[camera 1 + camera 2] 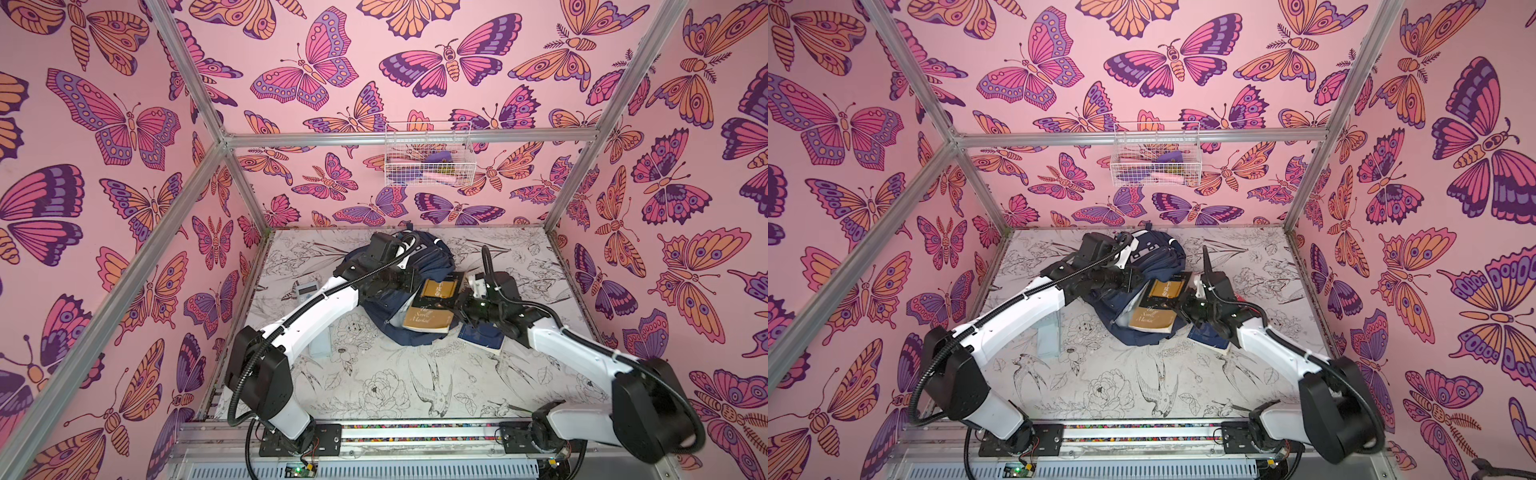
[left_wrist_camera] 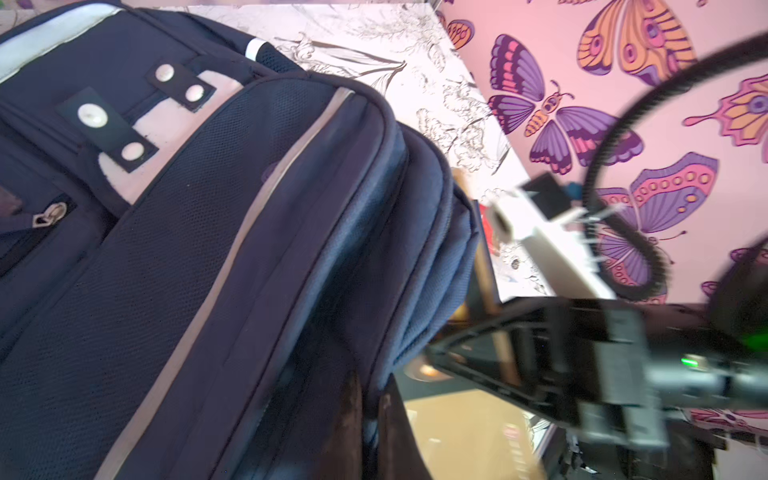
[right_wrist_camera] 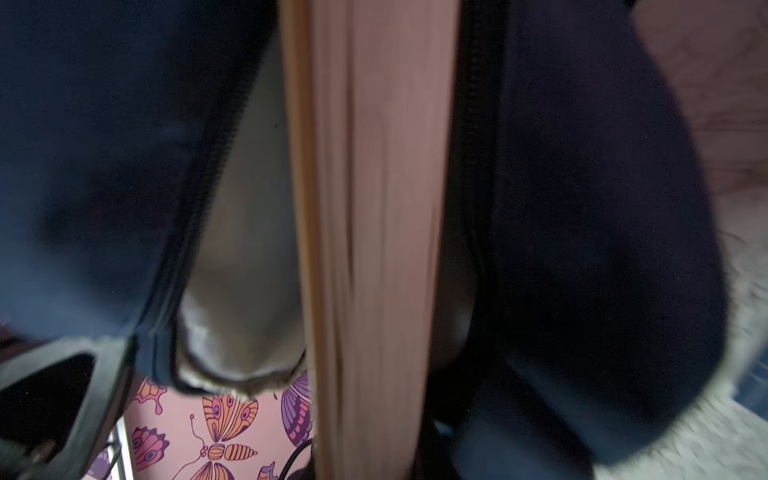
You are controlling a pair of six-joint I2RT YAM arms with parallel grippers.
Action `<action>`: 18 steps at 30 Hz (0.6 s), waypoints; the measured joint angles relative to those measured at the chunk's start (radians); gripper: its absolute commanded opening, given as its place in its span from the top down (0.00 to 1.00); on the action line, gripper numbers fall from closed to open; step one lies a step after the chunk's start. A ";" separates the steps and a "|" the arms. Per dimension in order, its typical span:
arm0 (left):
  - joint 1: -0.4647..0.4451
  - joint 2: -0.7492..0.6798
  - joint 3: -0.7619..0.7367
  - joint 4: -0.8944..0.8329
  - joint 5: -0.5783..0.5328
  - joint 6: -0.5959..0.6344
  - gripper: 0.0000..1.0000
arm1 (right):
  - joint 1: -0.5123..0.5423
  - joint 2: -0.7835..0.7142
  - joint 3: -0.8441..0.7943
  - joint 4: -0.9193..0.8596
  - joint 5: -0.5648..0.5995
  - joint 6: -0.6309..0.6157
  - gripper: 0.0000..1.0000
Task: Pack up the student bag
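The table (image 1: 374, 374) has birds and flowers drawn on it, and pink butterfly walls (image 1: 104, 124) stand all around. The student bag (image 1: 434, 255) lies in the middle of the table, near the back, and its mouth opens toward my right arm. My left claw (image 1: 409, 279) is pinched tight on the cloth edge of that mouth. I think I hold it up like this so the hole is wide and does not flop down. My right claw (image 1: 459, 309) is nearly closed on the outer end of the tan book (image 1: 430, 320), as best I can tell, since my arm hides part of it. The far end of the book sits between the two zip edges, so it is partly in. I hold the end that sticks out so I can push. The book's cover is black and gold too. A blue book (image 1: 482, 338) lies on the table under my right arm, so the packing is not done. The soft cloth could catch a book corner
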 measured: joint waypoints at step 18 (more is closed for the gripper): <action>0.049 0.000 -0.063 0.084 0.107 -0.046 1.00 | 0.074 0.496 0.251 0.336 0.177 0.068 0.25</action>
